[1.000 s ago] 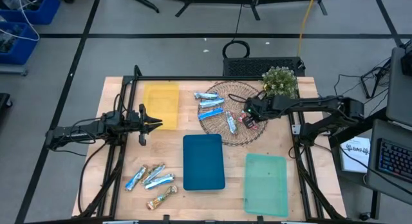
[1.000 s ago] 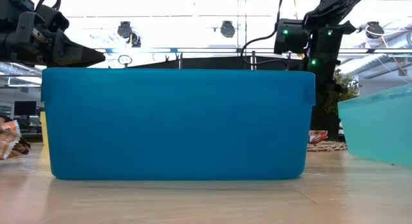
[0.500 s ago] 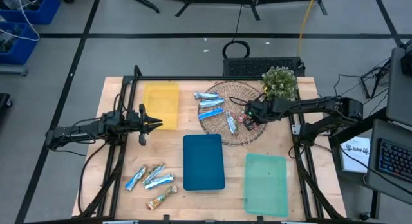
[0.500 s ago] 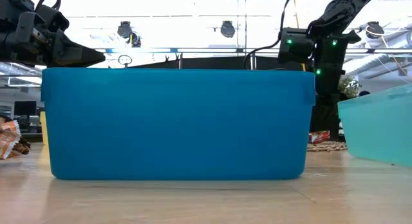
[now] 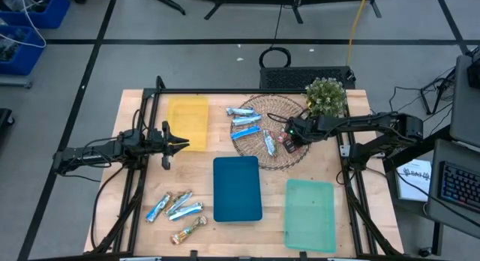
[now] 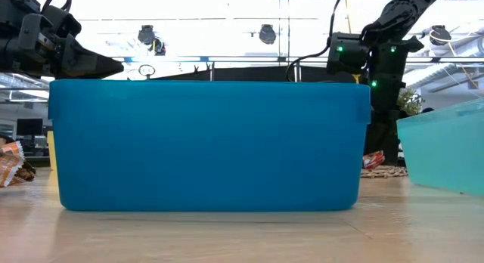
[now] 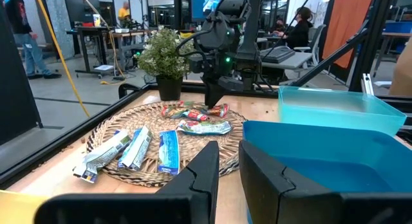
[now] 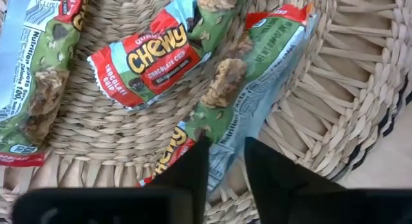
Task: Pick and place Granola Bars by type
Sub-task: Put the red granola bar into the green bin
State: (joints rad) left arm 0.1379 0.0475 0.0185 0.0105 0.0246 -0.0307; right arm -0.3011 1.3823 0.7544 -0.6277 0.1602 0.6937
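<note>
**Granola Bars (image 5: 259, 130), counted in the high view**
- Woven mat (image 5: 247, 150): three blue-and-silver bars (image 7: 135, 148) side by side on the half nearer the yellow tray. One more silver bar (image 5: 268, 143) lies near the middle.
- Woven mat, side nearer the potted plant (image 5: 326, 96): a cluster of red-and-green bars (image 8: 145, 63). They overlap, so this is probably two, but the count is not certain.
- Bare table (image 5: 135, 193), near corner on the left arm's side: four bars (image 5: 178, 208), three blue-and-silver and one tan-and-gold.

**Containers**
- Yellow tray (image 5: 187, 122), blue tray (image 5: 237, 188) and pale green tray (image 5: 310, 214), one of each. The whole floor of the blue and the green one shows from above.
- The woven mat carries all the other bars.

**Grippers**
- Right gripper (image 8: 224, 147): low over the red-and-green cluster, fingers parted. One long red-and-green wrapper (image 8: 257, 63) lies directly under the tips and shows in the gap between them. Nothing is lifted. Whether the tips touch the foil cannot be told.
- Left gripper (image 5: 178, 145): hangs above the edge of the yellow tray, pointing toward the mat. Its fingers are slightly parted and it holds nothing. It is well apart from both groups of bars.
</note>
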